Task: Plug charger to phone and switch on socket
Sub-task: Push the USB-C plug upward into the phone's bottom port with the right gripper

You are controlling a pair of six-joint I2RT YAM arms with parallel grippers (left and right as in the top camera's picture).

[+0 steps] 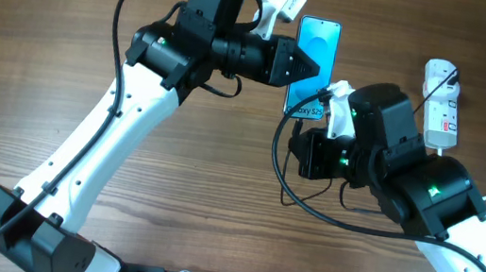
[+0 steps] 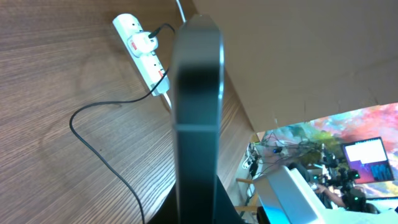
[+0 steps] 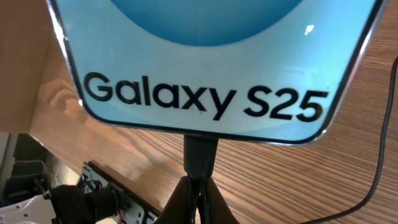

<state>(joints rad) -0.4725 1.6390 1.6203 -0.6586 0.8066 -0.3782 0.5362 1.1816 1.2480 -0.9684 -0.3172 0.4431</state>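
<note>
two pincers are meeting at the phone (image 1: 319, 37), which is sitting above the middle of the wooden counter (image 1: 200, 168), cyan screen facing up and its white "galaxy s25" strip pointing toward the right arm. the left pincer (image 1: 313, 70) is reaching in from the left and clamping tight across the phone's body. in the left wrist view the phone is showing edge-on. whether it is resting on the wood or raised i cannot tell.

the right pincer (image 3: 199, 190) is squeezing fully closed on the charger (image 3: 200, 152) at its dark connector tip, which is touching the middle of the phone's lower edge. how deep it is sitting is unclear. the thin black cable is looping over the counter to a white plug (image 2: 142, 42) in the socket (image 1: 441, 107), which is lying well to the phone's right.
</note>
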